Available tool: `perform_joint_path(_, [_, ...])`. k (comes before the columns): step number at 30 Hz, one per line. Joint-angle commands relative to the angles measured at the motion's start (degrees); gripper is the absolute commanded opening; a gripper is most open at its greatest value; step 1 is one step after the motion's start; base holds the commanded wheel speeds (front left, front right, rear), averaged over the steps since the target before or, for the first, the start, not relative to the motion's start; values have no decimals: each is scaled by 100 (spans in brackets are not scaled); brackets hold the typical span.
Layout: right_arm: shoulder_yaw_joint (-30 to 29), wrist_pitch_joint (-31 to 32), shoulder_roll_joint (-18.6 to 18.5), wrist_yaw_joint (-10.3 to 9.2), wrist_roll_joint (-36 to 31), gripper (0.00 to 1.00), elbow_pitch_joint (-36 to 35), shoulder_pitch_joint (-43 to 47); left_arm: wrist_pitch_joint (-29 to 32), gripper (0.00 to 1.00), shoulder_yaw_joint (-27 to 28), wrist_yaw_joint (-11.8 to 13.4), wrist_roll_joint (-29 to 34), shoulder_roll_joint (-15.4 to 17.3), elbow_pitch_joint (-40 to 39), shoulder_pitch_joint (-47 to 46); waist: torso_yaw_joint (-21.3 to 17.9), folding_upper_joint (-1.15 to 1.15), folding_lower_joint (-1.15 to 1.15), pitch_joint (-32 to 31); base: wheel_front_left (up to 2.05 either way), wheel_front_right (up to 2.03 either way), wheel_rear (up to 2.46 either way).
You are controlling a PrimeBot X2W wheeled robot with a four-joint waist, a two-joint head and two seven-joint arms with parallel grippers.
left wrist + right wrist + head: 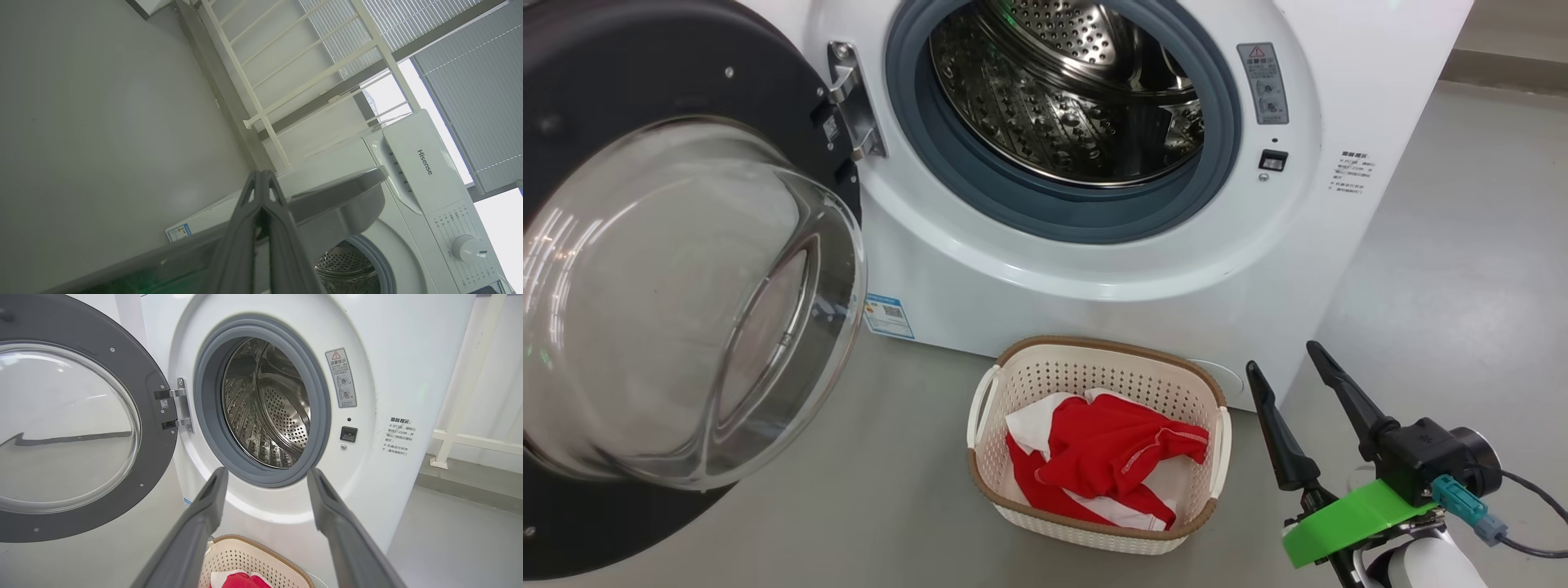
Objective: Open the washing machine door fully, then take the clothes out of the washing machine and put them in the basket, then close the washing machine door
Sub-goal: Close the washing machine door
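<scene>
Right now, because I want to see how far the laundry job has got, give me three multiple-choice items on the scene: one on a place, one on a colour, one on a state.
1. Where do the clothes lie?
A. in the drum
B. in the basket
C. on the floor

2. What colour is the basket's rim?
A. brown
B. blue
C. black

3. How does the washing machine door stand?
A. shut
B. open wide
C. taken off

Answers:
1. B, the red and white garments are bunched inside the basket in the head view.
2. A, a brown woven-look band runs round its top edge.
3. B, the door hangs on its hinge to one side of the washing machine, whose mouth is uncovered.
</scene>
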Motion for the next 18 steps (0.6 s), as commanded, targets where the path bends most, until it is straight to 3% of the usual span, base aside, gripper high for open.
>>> perform_joint_path(1, [133,-36,-26,20,38,100,-126,-161,156,0,48,35,-63,202,-168,114,-4,0,0,-3,0,0,0])
perform_joint_path(18, [156,-36,4,20,47,100,-100,-163,825,0,-134,137,-390,-280,-912,625,13,0,0,7,0,0,0])
